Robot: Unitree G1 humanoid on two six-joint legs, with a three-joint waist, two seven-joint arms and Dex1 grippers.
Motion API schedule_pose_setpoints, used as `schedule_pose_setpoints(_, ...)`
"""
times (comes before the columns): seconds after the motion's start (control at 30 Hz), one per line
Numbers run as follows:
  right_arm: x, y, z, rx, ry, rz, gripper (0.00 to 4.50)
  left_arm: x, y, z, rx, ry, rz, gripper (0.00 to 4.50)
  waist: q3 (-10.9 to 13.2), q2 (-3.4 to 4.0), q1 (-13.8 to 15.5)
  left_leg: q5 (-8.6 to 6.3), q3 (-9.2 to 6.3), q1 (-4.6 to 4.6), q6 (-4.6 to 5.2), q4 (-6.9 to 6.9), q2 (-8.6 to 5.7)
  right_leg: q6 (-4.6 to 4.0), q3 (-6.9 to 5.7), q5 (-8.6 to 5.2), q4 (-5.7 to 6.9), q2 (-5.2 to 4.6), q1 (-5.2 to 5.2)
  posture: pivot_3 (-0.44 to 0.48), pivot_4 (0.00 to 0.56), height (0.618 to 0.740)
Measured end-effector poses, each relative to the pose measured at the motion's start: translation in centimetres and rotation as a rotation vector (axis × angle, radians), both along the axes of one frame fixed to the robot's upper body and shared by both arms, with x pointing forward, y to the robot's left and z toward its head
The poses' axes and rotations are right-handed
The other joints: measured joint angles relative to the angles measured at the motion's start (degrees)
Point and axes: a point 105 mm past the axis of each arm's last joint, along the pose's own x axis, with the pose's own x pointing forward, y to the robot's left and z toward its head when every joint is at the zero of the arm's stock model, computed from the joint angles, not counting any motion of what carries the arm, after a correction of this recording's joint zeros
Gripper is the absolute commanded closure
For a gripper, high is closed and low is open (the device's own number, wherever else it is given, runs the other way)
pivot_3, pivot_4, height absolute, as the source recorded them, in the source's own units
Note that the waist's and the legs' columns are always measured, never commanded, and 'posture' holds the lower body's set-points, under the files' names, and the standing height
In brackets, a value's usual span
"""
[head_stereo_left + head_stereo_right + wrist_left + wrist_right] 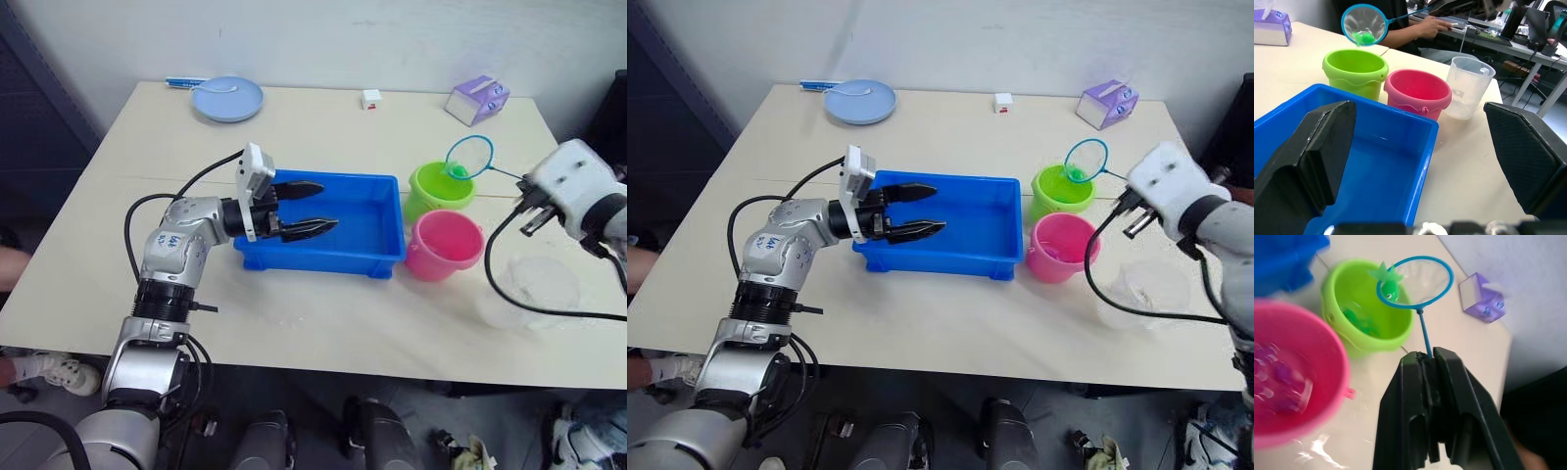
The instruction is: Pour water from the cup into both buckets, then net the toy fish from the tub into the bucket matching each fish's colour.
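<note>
The blue tub [377,257] sits mid-table. My left gripper [328,205] hovers open over the tub's left half, holding nothing. To the tub's right stand the lime green bucket [439,193] and, nearer me, the pink bucket [446,245]. My right gripper [1429,355] is shut on the blue handle of the net [469,157]. The net's light-blue hoop hangs over the green bucket's far rim with a green toy fish [1389,289] in the mesh. More green fish [1359,320] lie in the green bucket, and pinkish ones [1278,377] in the pink bucket. The clear cup [534,289] stands right of the pink bucket.
A pale-blue plate [227,98] with a spoon, a small white cube [371,98] and a purple tissue box [477,100] line the table's far edge. A black cable [509,294] from my right arm loops over the cup. A person's hand [1435,24] rests beyond the table.
</note>
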Motion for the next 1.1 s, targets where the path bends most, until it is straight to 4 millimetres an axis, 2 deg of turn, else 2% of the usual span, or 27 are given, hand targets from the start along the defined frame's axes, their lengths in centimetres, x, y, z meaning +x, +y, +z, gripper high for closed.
schedule_pose_setpoints(0.03, 0.3, 0.3, -0.4, -0.249, -0.019, 0.066, 3.70, 0.0, 0.0, 0.0, 0.000, -0.001, 0.002, 0.00, 0.0, 0.00, -0.1, 0.00, 0.00, 0.00, 0.00, -0.01, 0.01, 0.00, 0.01, 0.00, -0.01, 0.00, 0.00, 0.000, 0.150, 0.739)
schedule_pose_setpoints(0.13, 0.7, 0.8, -1.8, -0.564, -0.038, 0.193, 3.70, 0.0, 0.2, -0.2, 0.001, 0.002, 0.012, 0.00, 0.0, 0.00, -0.3, 0.00, -0.03, -0.01, -0.02, 0.00, 0.06, 0.00, -0.03, 0.00, -0.07, 0.00, 0.03, 0.000, 0.150, 0.739)
schedule_pose_setpoints(0.23, 1.2, 0.6, -2.0, -0.696, -0.096, 0.248, 3.70, 0.0, 0.5, -0.4, 0.008, 0.003, 0.026, 0.00, 0.0, 0.03, -0.4, 0.01, -0.04, -0.04, -0.02, 0.01, 0.06, 0.00, -0.02, 0.00, -0.06, -0.02, 0.01, 0.000, 0.150, 0.739)
schedule_pose_setpoints(0.37, 1.3, -0.4, 0.6, -0.722, -0.175, 0.223, 3.70, -0.1, 1.2, -0.6, 0.021, -0.002, 0.046, 0.00, 0.0, 0.05, -0.4, 0.01, -0.11, -0.06, -0.03, 0.00, 0.11, 0.00, -0.10, 0.00, -0.11, 0.01, 0.03, 0.000, 0.150, 0.739)
schedule_pose_setpoints(0.53, 1.1, -0.4, 1.4, -0.703, -0.199, 0.229, 3.70, -0.1, 1.6, -0.6, 0.036, -0.007, 0.052, 0.00, 0.0, 0.05, -0.4, 0.01, -0.10, -0.06, -0.03, 0.03, 0.10, 0.00, -0.09, 0.00, -0.09, 0.00, 0.04, 0.000, 0.150, 0.739)
schedule_pose_setpoints(0.6, 0.8, 0.0, 0.8, -0.725, -0.177, 0.260, 3.70, -0.1, 1.8, -0.6, 0.044, -0.008, 0.054, 0.00, 0.0, 0.05, -0.4, 0.01, -0.11, -0.06, -0.03, 0.02, 0.11, 0.00, -0.10, 0.00, -0.09, 0.00, 0.04, 0.000, 0.150, 0.739)
schedule_pose_setpoints(0.67, 0.5, 0.4, -0.8, -0.754, -0.130, 0.308, 3.70, -0.1, 1.9, -0.6, 0.049, -0.014, 0.056, 0.00, 0.0, 0.05, -0.4, 0.01, -0.10, -0.06, -0.03, 0.03, 0.10, 0.00, -0.10, 0.00, -0.09, 0.00, 0.04, 0.000, 0.150, 0.739)
schedule_pose_setpoints(0.73, 0.4, 0.2, -1.6, -0.776, -0.108, 0.316, 3.70, -0.1, 1.9, -0.6, 0.053, -0.018, 0.055, 0.00, 0.0, 0.06, -0.3, 0.01, -0.08, -0.07, -0.03, 0.04, 0.07, 0.00, -0.08, 0.00, -0.08, -0.03, 0.03, 0.000, 0.150, 0.739)
schedule_pose_setpoints(0.9, 0.9, -0.1, 0.2, -0.806, -0.167, 0.289, 3.70, -0.1, 1.9, -0.5, 0.055, -0.027, 0.053, 0.00, 0.0, 0.06, -0.5, 0.01, -0.11, -0.05, -0.03, 0.03, 0.13, 0.00, -0.09, 0.00, -0.09, 0.03, 0.04, 0.000, 0.150, 0.739)
schedule_pose_setpoints(1.03, 0.9, -0.1, -0.1, -0.803, -0.162, 0.297, 3.70, 0.0, 1.9, -0.6, 0.063, -0.035, 0.058, 0.00, 0.0, 0.06, -0.5, 0.01, -0.09, -0.06, -0.03, 0.04, 0.10, 0.00, -0.09, 0.00, -0.08, 0.00, 0.04, 0.000, 0.150, 0.739)
schedule_pose_setpoints(1.1, 0.7, 0.4, -0.8, -0.819, -0.129, 0.339, 3.70, 0.0, 1.9, -0.6, 0.064, -0.036, 0.059, 0.00, 0.0, 0.06, -0.5, 0.01, -0.11, -0.06, -0.03, 0.04, 0.11, 0.00, -0.10, 0.00, -0.08, 0.01, 0.05, 0.000, 0.150, 0.739)
